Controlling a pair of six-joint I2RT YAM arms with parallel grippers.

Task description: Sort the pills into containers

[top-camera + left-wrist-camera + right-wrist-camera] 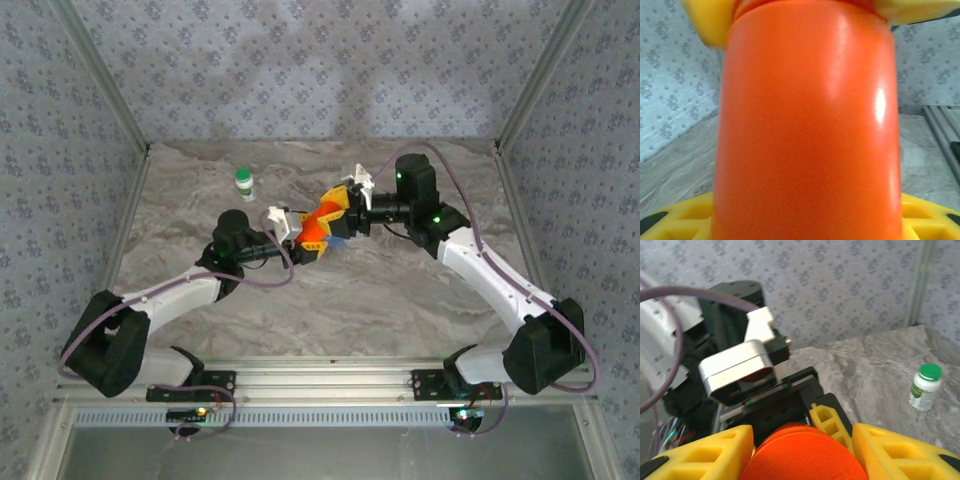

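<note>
Both clamp one orange cylindrical plastic bottle mid-table, left gripper on body, right gripper on cap end; uncapping looks in hand, needing a counter-twist.

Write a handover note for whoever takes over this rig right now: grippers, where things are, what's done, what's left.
The left gripper is shut on the orange bottle, around its body, lifted over the table. The right gripper is shut on the same bottle's cap end. The white bottle with green cap stands upright at back left, apart. What may be the pill box is a blue sliver just below the orange bottle; cannot tell. Done: bottle picked up. Left: open it, sort pills into the compartments.
</note>
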